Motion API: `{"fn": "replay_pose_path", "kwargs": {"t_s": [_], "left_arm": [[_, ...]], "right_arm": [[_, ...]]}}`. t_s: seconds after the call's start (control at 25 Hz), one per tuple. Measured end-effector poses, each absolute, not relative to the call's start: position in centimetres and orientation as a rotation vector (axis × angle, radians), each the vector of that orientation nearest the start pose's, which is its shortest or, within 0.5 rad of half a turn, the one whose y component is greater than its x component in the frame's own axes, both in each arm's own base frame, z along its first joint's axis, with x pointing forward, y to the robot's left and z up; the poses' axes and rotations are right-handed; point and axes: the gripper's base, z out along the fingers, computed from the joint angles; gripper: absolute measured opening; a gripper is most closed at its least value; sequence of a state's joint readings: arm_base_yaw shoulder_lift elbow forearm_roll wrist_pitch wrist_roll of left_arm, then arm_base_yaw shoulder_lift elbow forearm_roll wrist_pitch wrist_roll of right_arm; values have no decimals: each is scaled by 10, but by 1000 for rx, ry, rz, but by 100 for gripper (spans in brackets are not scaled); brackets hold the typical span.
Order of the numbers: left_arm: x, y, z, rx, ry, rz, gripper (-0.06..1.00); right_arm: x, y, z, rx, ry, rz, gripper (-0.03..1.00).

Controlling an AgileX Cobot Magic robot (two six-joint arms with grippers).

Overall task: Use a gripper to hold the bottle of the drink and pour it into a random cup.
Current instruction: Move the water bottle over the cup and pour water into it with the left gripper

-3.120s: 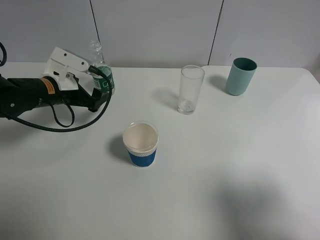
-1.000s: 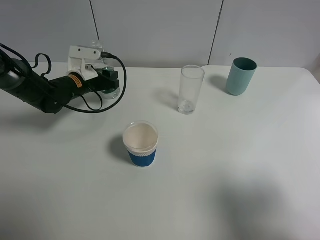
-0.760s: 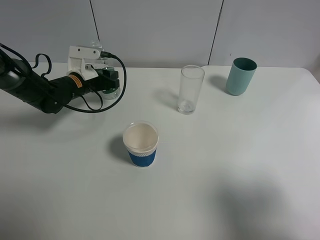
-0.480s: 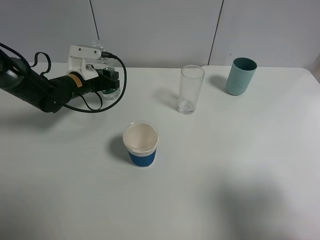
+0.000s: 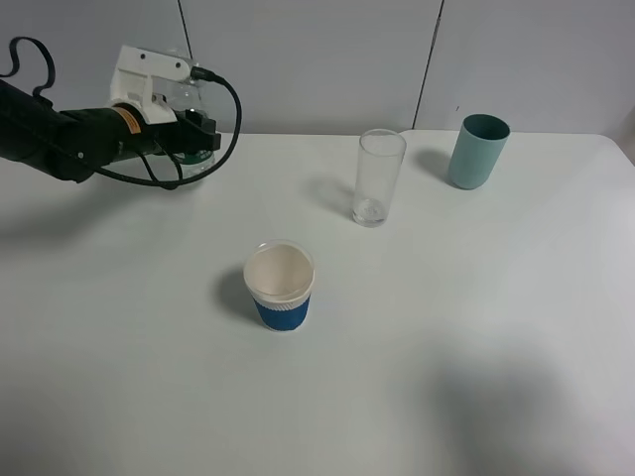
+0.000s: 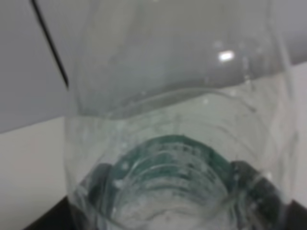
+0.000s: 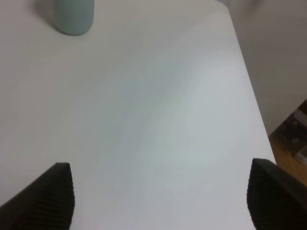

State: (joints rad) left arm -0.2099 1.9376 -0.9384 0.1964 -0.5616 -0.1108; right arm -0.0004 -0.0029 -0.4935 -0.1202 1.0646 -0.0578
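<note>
My left gripper (image 5: 198, 134) is shut on the bottle of the drink (image 5: 188, 99), a small clear bottle with a green label, held above the table's far left corner. In the left wrist view the bottle (image 6: 177, 158) fills the frame, with dark fingers (image 6: 252, 184) on both sides of it. The cup (image 5: 379, 178), a tall clear glass, stands upright at the back middle, well to the right of the bottle. My right gripper (image 7: 160, 201) is open over bare table with nothing between its fingers; the exterior high view does not show it.
A white paper cup with a blue sleeve (image 5: 280, 286) stands near the table's middle. A teal tumbler (image 5: 479, 151) sits at the back right and also shows as the tumbler (image 7: 72, 17) in the right wrist view. The table's right edge (image 7: 249, 96) lies close to the right gripper.
The left gripper has risen and drawn back to the left with the bottle, lifting it off the table. The cups have not moved.
</note>
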Motion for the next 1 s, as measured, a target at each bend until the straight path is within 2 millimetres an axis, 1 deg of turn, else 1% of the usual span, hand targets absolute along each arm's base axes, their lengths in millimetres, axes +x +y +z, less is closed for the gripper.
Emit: {"fn": "replay_pose_path", "kwargs": {"t_s": [0.16, 0.32, 0.44, 0.68, 0.8, 0.92, 1.0], "left_arm": [[376, -92, 181, 300, 1905, -154, 50], [366, -104, 203, 346, 1882, -84, 50], [358, -116, 215, 428, 1852, -5, 50], [341, -152, 227, 572, 1828, 108, 50], [337, -173, 237, 649, 1812, 155, 50], [334, -193, 251, 730, 1780, 205, 50], [332, -203, 257, 773, 1763, 242, 50]], "right_arm": [[-5, -10, 276, -53, 2050, -180, 74], [-5, -10, 276, -53, 2050, -180, 74], [-5, -10, 276, -53, 2050, -180, 74], [-5, -10, 276, -53, 2050, -180, 74], [-5, -10, 276, -53, 2050, -180, 74], [-5, -10, 276, -53, 2050, -180, 74], [-5, -10, 276, -53, 2050, -180, 74]]}}
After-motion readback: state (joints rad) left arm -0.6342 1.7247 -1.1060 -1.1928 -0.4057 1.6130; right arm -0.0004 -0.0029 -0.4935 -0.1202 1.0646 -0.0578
